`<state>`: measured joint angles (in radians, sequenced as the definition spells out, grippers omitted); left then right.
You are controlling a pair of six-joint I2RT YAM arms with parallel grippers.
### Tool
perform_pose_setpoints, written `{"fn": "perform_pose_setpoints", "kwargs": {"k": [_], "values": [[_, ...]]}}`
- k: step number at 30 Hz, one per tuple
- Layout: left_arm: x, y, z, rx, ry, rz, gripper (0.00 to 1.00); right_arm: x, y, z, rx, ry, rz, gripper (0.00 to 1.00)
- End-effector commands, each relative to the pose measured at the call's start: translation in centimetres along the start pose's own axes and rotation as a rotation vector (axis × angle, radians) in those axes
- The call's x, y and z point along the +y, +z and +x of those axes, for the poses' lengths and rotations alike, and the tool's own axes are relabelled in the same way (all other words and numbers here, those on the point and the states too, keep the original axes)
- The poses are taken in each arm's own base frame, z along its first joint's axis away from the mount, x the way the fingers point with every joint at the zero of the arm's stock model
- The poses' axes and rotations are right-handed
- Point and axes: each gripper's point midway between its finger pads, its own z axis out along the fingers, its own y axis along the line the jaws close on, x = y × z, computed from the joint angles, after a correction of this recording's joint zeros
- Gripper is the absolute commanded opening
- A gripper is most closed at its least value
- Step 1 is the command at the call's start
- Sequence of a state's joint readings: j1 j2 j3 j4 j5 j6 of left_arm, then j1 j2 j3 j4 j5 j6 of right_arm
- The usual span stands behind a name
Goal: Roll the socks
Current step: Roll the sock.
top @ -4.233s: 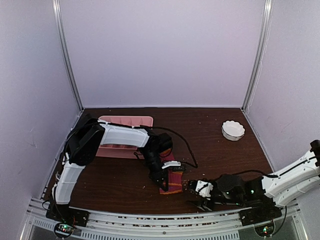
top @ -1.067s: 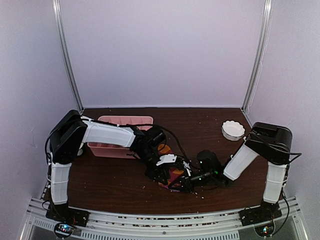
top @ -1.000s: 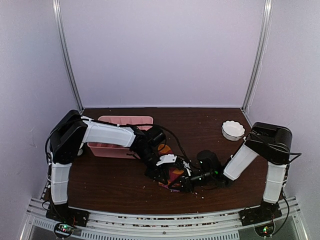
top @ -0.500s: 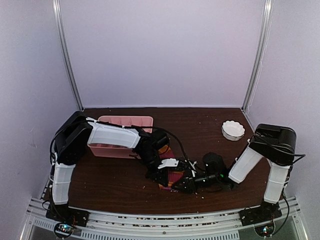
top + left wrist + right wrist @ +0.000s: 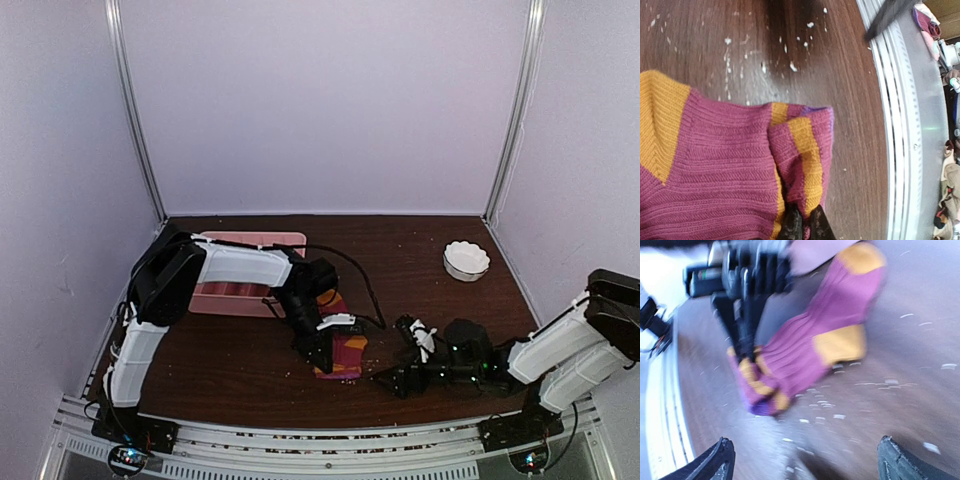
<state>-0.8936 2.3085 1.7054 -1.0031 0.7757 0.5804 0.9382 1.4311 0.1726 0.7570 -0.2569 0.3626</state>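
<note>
A striped sock (image 5: 342, 352) in dark red, orange and purple lies on the brown table near the front middle. It fills the lower left of the left wrist view (image 5: 725, 160), and it shows blurred in the right wrist view (image 5: 810, 345). My left gripper (image 5: 318, 348) is shut on a fold of the sock's orange-striped edge (image 5: 801, 220) and pins it low at the table. My right gripper (image 5: 392, 380) is open and empty, low over the table, to the right of the sock and apart from it (image 5: 802, 460).
A pink tray (image 5: 250, 270) stands at the back left, partly behind the left arm. A small white fluted bowl (image 5: 466, 260) sits at the back right. White crumbs are scattered on the table round the sock (image 5: 790, 65). The metal rail runs along the front edge (image 5: 300, 440).
My right gripper has let go of the sock and drawn back to the right, with its arm lowered. My left gripper has stayed shut on the sock, which now lies a little flatter.
</note>
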Motion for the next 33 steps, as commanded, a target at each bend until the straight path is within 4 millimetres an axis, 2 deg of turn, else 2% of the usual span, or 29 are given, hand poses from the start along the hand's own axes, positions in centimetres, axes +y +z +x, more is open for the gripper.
{"fn": "perform_pose_setpoints", "kwargs": {"k": [1,3,5,7,9,13,17,19,20,26,30,33], "values": [[-1.7,-0.1,1.6,0.042,-0.094,0.1,0.06,-3.5,-3.4,-3.9,-0.222,-0.032,0.245,1.0],[-2.1,0.0,1.9,0.054,-0.105,0.12,0.06,-4.2,-5.1,-5.9,-0.348,0.032,0.289,1.0],[-2.0,0.1,1.9,0.066,-0.118,0.123,0.06,-5.0,-6.3,-6.8,-0.438,0.143,0.314,1.0],[-1.3,0.3,1.9,0.083,-0.141,0.116,0.07,-4.5,-6.3,-7.6,-0.444,0.087,0.303,0.99],[-0.7,0.6,1.9,0.097,-0.182,0.123,0.07,-3.4,-5.2,-7.6,-0.371,-0.025,0.281,1.0],[0.6,0.9,2.0,0.133,-0.238,0.109,0.07,0.0,-2.8,-5.0,-0.179,-0.312,0.234,1.0],[1.7,1.1,2.4,0.171,-0.262,0.071,0.07,3.6,-0.9,-1.3,-0.036,-0.596,0.18,0.99],[2.1,1.2,2.6,0.183,-0.265,0.058,0.07,5.2,0.2,0.2,0.02,-0.681,0.127,0.94],[2.3,1.3,2.7,0.189,-0.268,0.055,0.07,5.9,0.8,0.6,0.038,-0.717,0.104,0.89],[3.1,1.3,2.8,0.206,-0.263,0.016,0.07,8.0,4.3,0.7,0.109,-0.906,0.051,0.65],[3.1,1.3,2.7,0.202,-0.263,0.021,0.08,7.7,6.7,1.2,0.208,-1.011,0.043,0.5],[3.0,1.3,2.7,0.201,-0.259,0.028,0.08,7.2,7.9,1.2,0.251,-1.015,0.023,0.38]]}}
